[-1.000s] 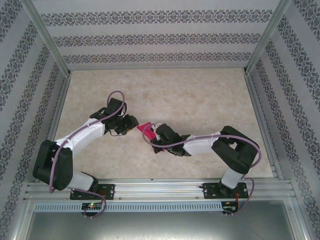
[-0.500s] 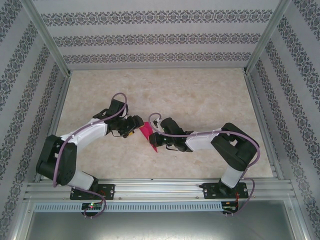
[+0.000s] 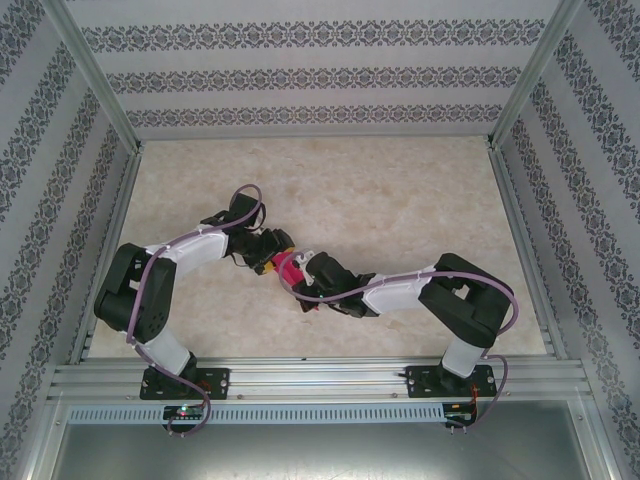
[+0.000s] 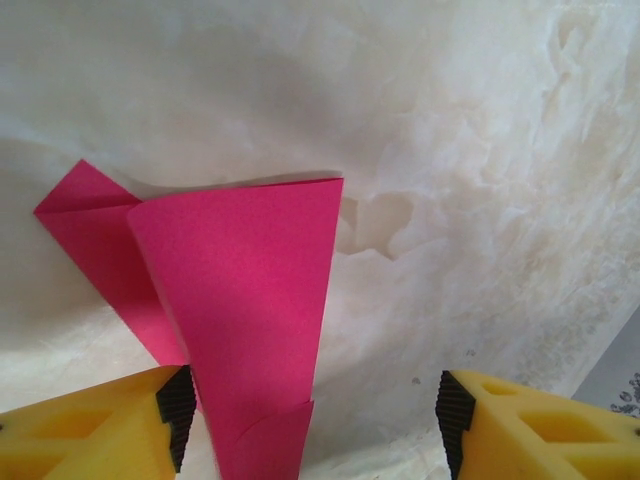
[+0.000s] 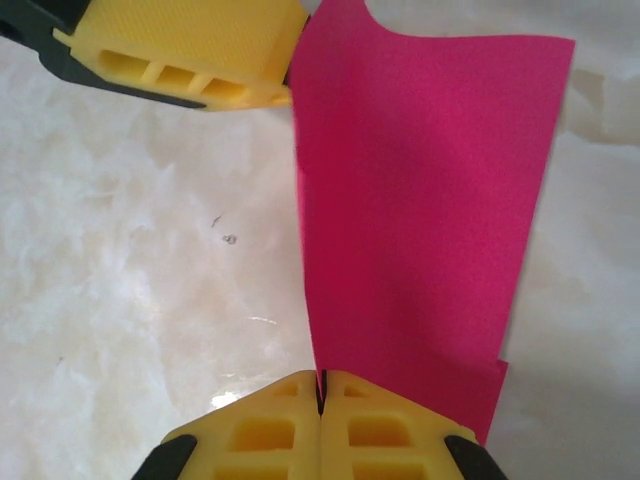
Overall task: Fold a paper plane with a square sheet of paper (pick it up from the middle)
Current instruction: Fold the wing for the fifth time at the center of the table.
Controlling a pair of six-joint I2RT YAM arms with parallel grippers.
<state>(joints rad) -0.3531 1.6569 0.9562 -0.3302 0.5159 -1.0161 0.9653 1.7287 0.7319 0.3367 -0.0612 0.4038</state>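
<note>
Where the lower edge of the top view runs, a metal rail [image 3: 320,378] carries the two arm bases. Past it a pale marbled table [image 3: 400,190] reaches patterned walls [image 3: 320,75] at the upper frame. Both arms bend in toward mid-frame, and their dark wrists cover much of the pink paper sheet [image 3: 291,268] from above, so it shows as small patches between them.

At bottom centre of the right wrist view, the right gripper [image 5: 320,400] has its two yellow fingers pressed together on the sheet's lower edge, pinching it. The paper spreads from there toward the upper right. At upper left, one yellow finger [image 5: 190,45] of the other arm touches the sheet's side edge.

Seen from the left wrist, the left gripper [image 4: 312,415] stands with its jaws wide apart at the bottom corners. The folded sheet's narrow end lies between them, just beside the bottom-left finger. The sheet widens toward the centre, and a second layer peeks out at left.

One sheet, two grippers, two arms.
</note>
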